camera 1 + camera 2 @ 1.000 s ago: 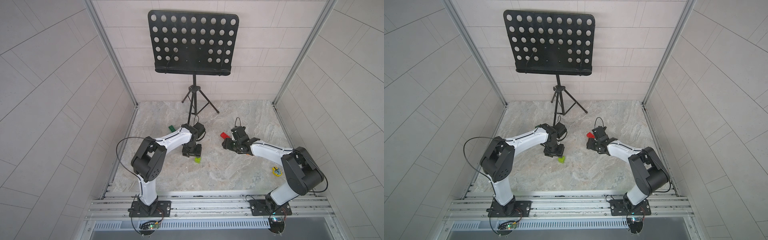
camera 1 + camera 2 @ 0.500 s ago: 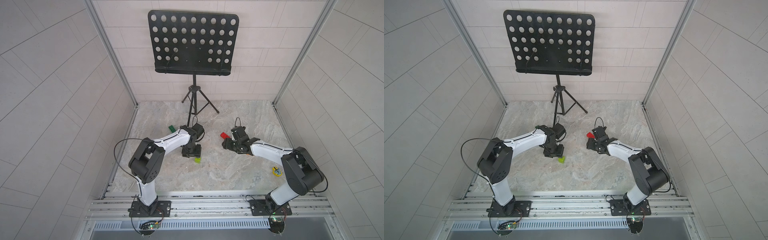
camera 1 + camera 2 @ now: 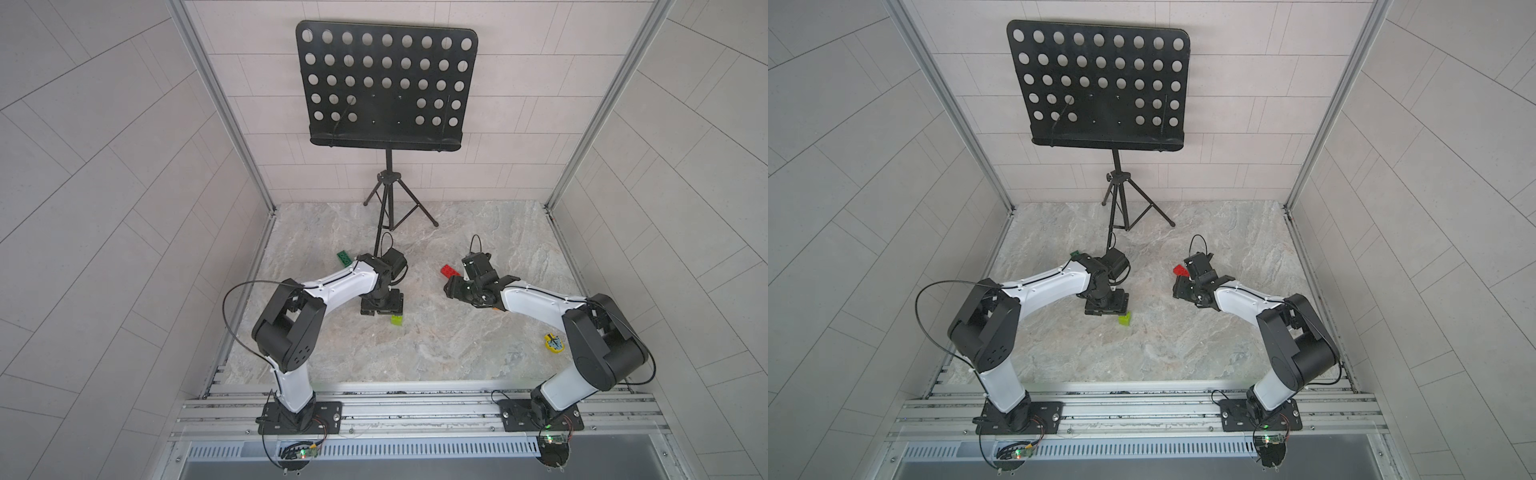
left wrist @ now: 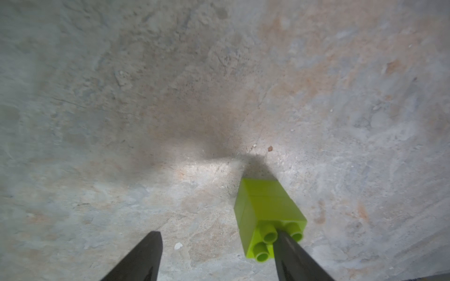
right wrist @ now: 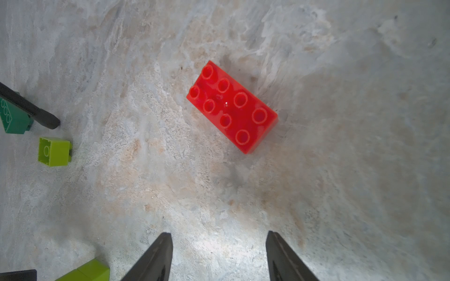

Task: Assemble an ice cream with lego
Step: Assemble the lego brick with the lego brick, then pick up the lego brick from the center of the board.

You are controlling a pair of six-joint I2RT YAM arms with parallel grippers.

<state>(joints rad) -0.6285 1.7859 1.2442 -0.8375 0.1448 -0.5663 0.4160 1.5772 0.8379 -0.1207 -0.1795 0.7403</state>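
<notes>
"Since both top views look down past the black perforated metal music stand (image 3: 386, 87), what lies around its tripod?"

"Just beside its nearest foot there is a dark green rectangular studded brick (image 3: 344, 258) (image 3: 1075, 252). Toward the right arm from the music stand, a red rectangular studded brick (image 3: 450, 270) lies flat on the grey marbled table (image 3: 457, 345), with the right gripper (image 3: 451, 286) near it. Nearer the arm bases, a lime-green stack of two square bricks (image 3: 397, 320) stands just beside the left gripper (image 3: 382, 307). Well apart from the music stand, by the right arm's elbow, is a small yellow round object (image 3: 555, 344). Its dark print is too small to read."

"And the left wrist view?"

"The left gripper (image 4: 218, 233) has its jaws wide, holding nothing. The lime-green stack (image 4: 265, 209) stands upright partly outside the gap. One black finger (image 4: 292, 255) crosses its top studs, but I cannot tell whether it touches them."

"The right wrist view?"

"The right gripper (image 5: 218, 234) has its jaws apart and empty over bare table. The red brick (image 5: 231, 107) lies ahead, studs up and untouched. The dark green brick (image 5: 12, 119) sits just beside the music stand's foot (image 5: 31, 109), with a single lime-green square brick (image 5: 54, 152) near it."
</notes>
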